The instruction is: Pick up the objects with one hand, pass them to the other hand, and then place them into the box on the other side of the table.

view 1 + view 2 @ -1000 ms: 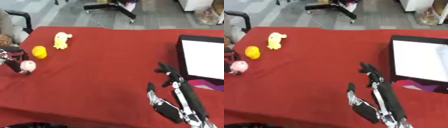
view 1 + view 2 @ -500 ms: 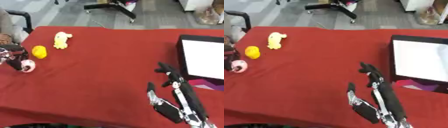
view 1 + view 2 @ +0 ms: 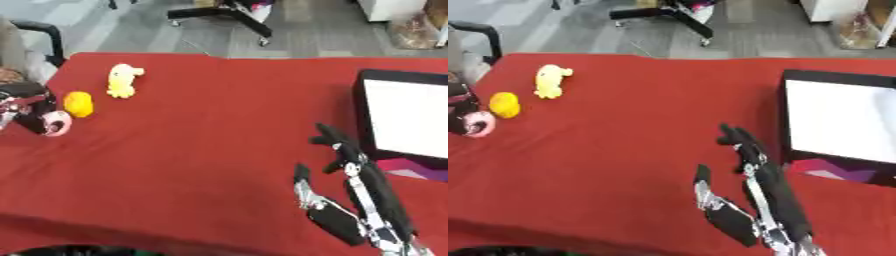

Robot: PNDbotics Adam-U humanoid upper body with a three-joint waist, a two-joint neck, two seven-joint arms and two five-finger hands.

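At the far left edge of the red table my left hand has its fingers curled round a small pink round toy. Just beside it lies a yellow duck-like toy, and farther back a pale yellow plush toy. My right hand rests open near the lower right, fingers pointing up, holding nothing. The box, black-walled with a white inside, stands at the right edge.
A magenta and white flat piece lies in front of the box. Beyond the table is grey floor with an office chair base. A black chair arm shows at the upper left.
My left hand and the pink toy have shifted slightly up and back at the left edge. The right hand has not moved.
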